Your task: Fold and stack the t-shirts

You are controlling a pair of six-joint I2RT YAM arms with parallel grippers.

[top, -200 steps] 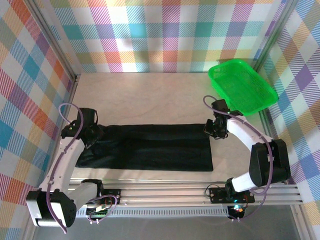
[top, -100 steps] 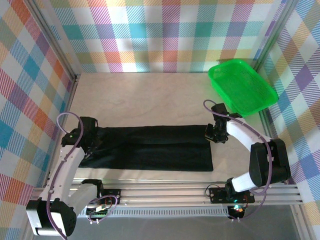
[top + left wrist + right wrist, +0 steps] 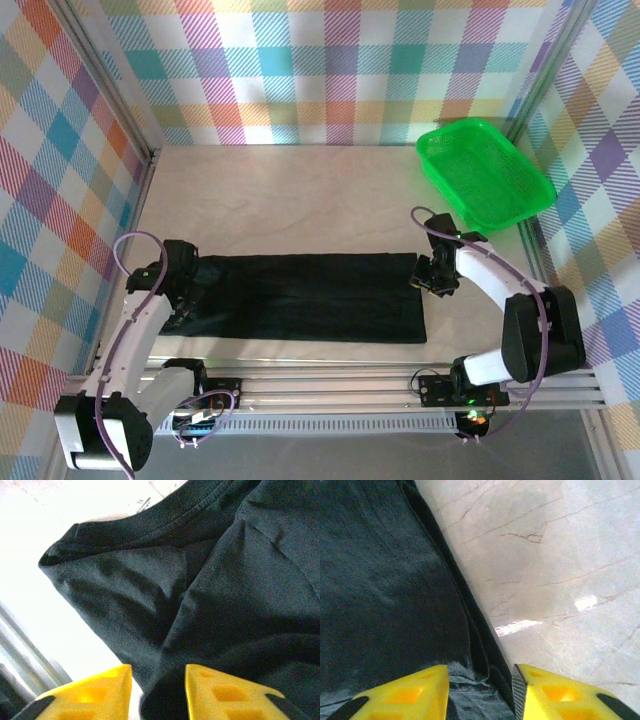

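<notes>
A black t-shirt (image 3: 300,298) lies folded into a long flat band across the near part of the table. My left gripper (image 3: 185,285) is at its left end, jaws apart over rumpled cloth (image 3: 225,580) by the collar; a fold of that cloth lies loose between the yellow fingers (image 3: 100,690). My right gripper (image 3: 432,275) is at the band's far right corner. In the right wrist view its jaws also stand apart (image 3: 481,690), straddling the shirt's layered edge (image 3: 385,580) without pinching it.
A green mesh basket (image 3: 485,175) sits at the back right, close behind the right arm. The pale tabletop (image 3: 300,200) stretches behind the shirt. A metal rail (image 3: 330,385) runs along the near edge, and checked walls close in three sides.
Both grippers went from shut on the shirt's far edge to open, letting it go. Both ends came slightly nearer, and the band now lies flatter.
</notes>
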